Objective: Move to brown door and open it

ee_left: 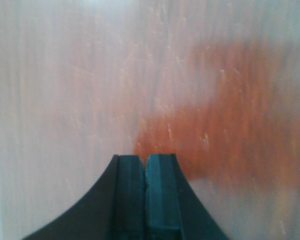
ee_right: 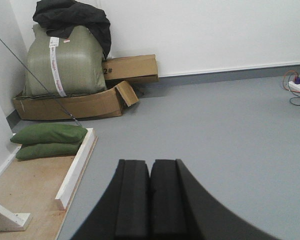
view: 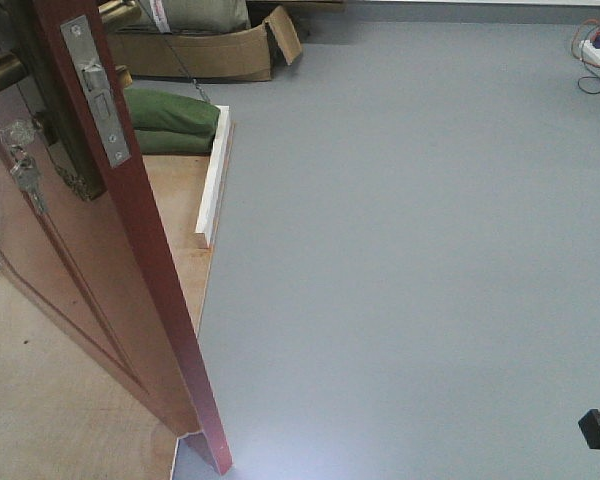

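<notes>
the brown door (view: 130, 300) stands well open, so the task looks nearly done; perhaps a wider push is left. beyond the door, a torn cardboard box (ee_right: 75, 106) holds a green sack (ee_right: 65, 62). the left gripper (ee_left: 146, 167), clenched on nothing, is close to the door's face; the right gripper (ee_right: 150, 175), clenched and empty, is away from the door.

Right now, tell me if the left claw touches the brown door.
Cannot tell. Left wrist view: the shut left claw faces the brown door closely; blur hides any gap.
</notes>
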You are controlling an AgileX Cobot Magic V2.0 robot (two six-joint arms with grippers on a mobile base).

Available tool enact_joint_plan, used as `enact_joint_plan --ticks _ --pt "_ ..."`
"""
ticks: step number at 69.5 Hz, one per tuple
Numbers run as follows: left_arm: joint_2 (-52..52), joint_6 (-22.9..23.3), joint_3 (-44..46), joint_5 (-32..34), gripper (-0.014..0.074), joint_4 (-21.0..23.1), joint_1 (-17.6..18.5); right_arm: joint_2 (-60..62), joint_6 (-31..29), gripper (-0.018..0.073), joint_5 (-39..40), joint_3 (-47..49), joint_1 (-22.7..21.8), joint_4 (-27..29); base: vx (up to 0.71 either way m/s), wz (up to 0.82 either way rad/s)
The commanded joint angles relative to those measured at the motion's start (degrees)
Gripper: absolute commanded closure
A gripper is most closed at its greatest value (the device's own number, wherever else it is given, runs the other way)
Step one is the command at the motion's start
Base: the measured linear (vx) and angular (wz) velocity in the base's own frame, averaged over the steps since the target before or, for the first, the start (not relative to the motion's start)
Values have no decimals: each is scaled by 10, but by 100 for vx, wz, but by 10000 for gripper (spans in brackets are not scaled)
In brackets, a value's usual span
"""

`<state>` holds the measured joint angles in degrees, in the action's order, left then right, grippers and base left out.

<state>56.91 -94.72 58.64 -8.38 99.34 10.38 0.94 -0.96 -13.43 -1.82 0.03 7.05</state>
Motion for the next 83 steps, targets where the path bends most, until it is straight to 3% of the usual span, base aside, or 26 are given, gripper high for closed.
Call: enact_joint_plan --ticks 1,83 --pt "-2 1 15 -18 586 56 3 5 -5 559 46 -1 1 -3 8 -4" --pt "-2 1 15 -18 586 56 3 5 -5 559 46 -1 1 -3 14 -2"
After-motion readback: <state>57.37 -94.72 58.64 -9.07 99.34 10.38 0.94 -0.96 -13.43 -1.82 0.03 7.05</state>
